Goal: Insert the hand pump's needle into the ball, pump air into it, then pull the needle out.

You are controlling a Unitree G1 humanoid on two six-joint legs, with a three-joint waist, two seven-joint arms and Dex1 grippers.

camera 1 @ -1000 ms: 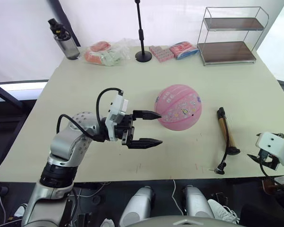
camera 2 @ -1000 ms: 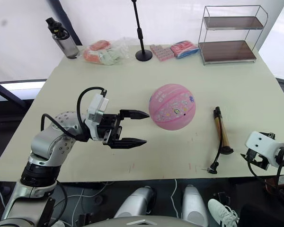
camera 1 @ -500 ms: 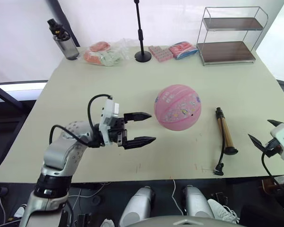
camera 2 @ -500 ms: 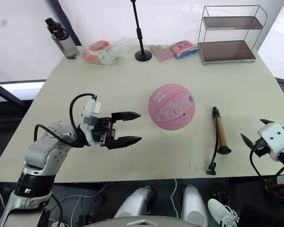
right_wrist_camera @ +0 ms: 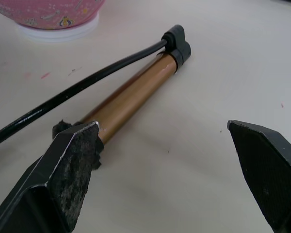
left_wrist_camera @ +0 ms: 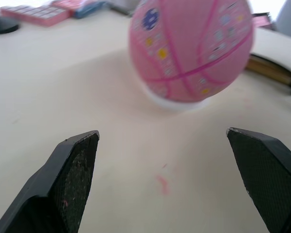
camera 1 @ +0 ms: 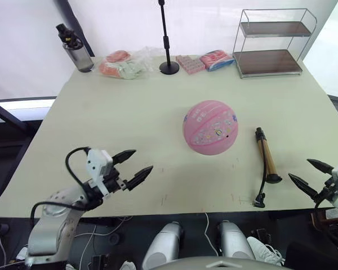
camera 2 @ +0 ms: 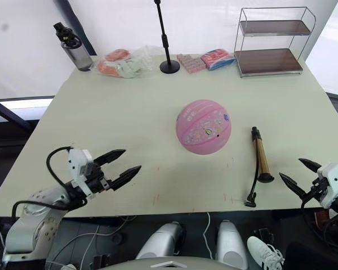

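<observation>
Bronze hand pump lying on table, black hose alongside, gripper spread wide

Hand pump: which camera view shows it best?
The right wrist view: the hand pump lies close up, bronze barrel and black hose clear. Both eye views show it whole but small; the left wrist view catches a sliver behind the ball.
</observation>
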